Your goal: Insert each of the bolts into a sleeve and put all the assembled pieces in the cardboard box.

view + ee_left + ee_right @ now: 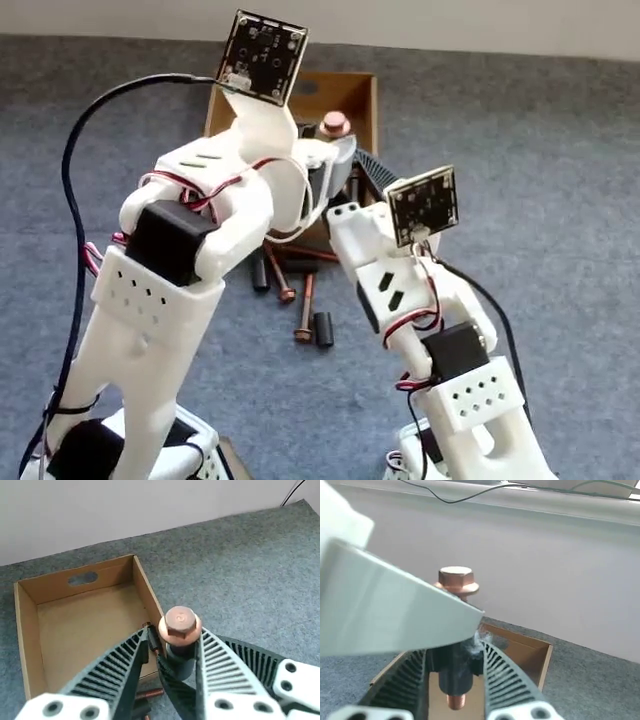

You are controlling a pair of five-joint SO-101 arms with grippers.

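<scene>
On the grey-carpeted counter (540,120) the cardboard box (75,595) sits at the far edge, about midway along it, its handle cutout in the far wall. Both arms meet over it.

The right tool (455,652) is clamped on a black sleeve (451,667), one ribbed finger (402,682) on each side. The sleeve stands upright. A copper bolt (457,580) runs through it: the flanged hex head stands clear above the sleeve, and the shank tip pokes out below. This assembled piece hangs in the air above the box, over the side nearer the right arm, and touches neither the box floor nor its walls.

The left tool (173,636) is spread around the same piece. Its two ribbed fingers (117,672) stand apart on either side of the bolt head. One finger lies just beside the head; the other leaves a gap, so this tool grips nothing.

On the counter just in front of the box's near wall, between the two arms, lie loose bolts (305,308) and loose black sleeves (323,328). They are close together, and the bolts point roughly toward the box.
</scene>
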